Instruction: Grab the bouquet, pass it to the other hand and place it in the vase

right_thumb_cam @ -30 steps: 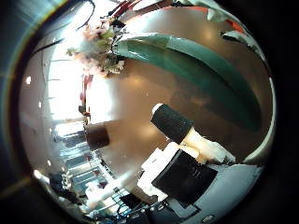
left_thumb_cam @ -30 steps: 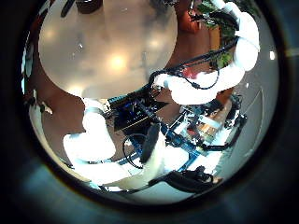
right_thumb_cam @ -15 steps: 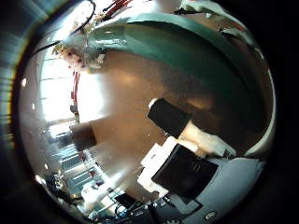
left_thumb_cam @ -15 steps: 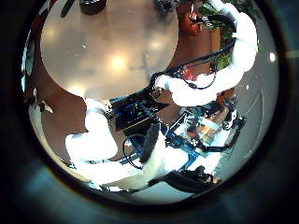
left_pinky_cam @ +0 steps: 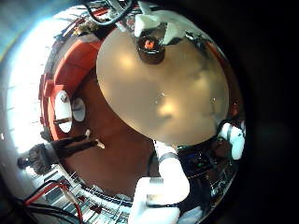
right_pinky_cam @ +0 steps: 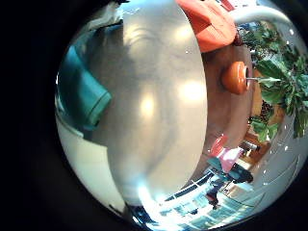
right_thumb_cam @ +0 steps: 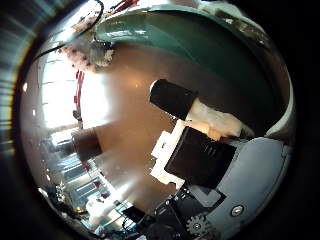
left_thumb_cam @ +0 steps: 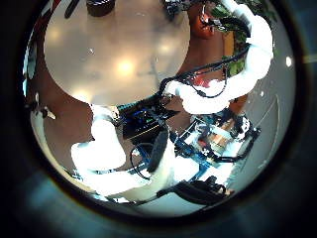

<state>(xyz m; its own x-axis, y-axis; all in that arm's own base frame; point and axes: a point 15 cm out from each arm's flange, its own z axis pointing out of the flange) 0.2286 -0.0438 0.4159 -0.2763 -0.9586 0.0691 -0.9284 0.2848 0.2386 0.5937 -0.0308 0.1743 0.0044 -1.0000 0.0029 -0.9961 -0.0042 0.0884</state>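
The bouquet's long paper wrap [right_thumb_cam: 210, 50] fills much of the right thumb side palm view, close to the palm, lying on the round table [right_thumb_cam: 125, 110]. Its pale flowers [right_thumb_cam: 85, 52] are at one end. One finger [right_thumb_cam: 178, 98] of my right hand reaches out beside the wrap, with bare table between them. The wrap's edge also shows in the right little finger side palm view [right_pinky_cam: 87, 91]. The dark vase [left_pinky_cam: 149, 51] stands near the table's edge in the left little finger side palm view, and shows small in the right thumb side palm view [right_thumb_cam: 87, 145]. My left hand is high above the table.
The round table [left_pinky_cam: 168, 93] stands on a darker floor [left_pinky_cam: 103, 149]. White arm links [left_thumb_cam: 213, 94] cross the left thumb side palm view. A round orange pot and leafy plants [right_pinky_cam: 279, 77] stand off the table's far side.
In the right thumb side palm view the wrap has grown larger and closer, and the flowers have slid toward the rim as that camera moved. The left thumb side palm view has barely shifted.
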